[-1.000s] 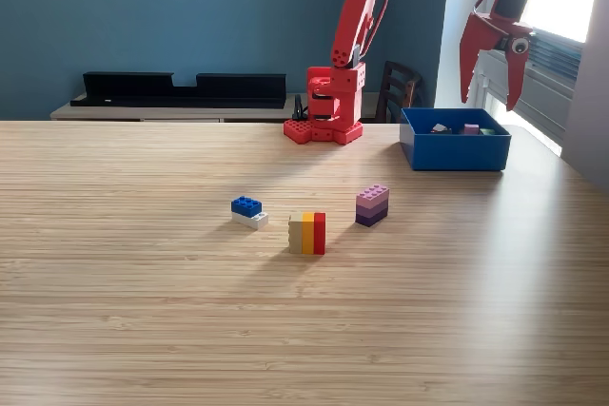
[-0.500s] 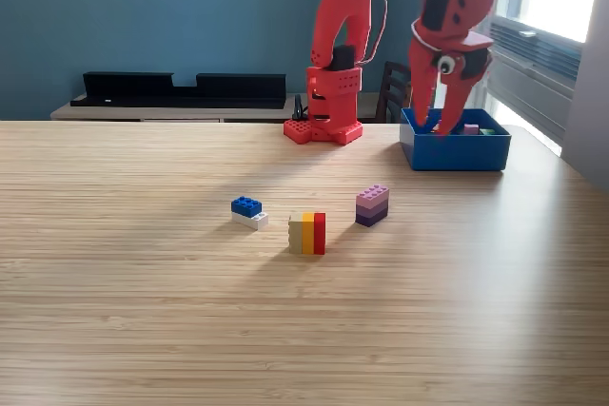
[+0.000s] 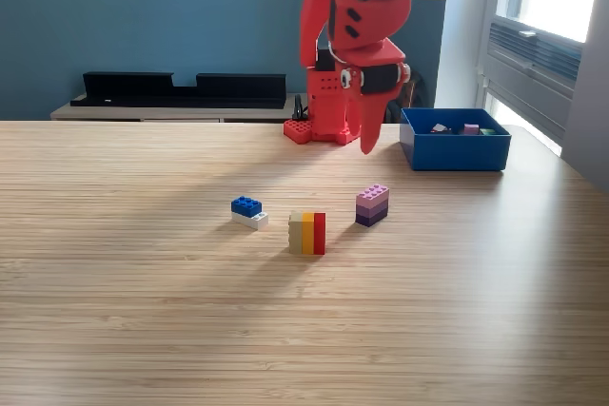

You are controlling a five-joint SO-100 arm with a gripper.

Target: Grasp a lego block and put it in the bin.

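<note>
Three lego blocks stand on the wooden table: a blue-on-white one (image 3: 248,211), a tan, orange and red one (image 3: 307,233), and a pink-and-purple stack (image 3: 372,204). The blue bin (image 3: 455,152) sits at the exterior view's right, with several small pieces inside. My red gripper (image 3: 365,145) points down above the table, left of the bin and behind the purple stack, well above it. It is seen edge-on, so the gap between its jaws is hidden. Nothing shows in it.
The arm's red base (image 3: 324,125) is fixed at the table's far edge. A black tray (image 3: 181,87) lies on a low shelf behind. A dark chair (image 3: 404,92) stands beyond the bin. The table's right edge runs close past the bin.
The arm has swung from above the bin toward the exterior view's left and folded in, bringing the gripper over the table near the base. The blocks have not moved.
</note>
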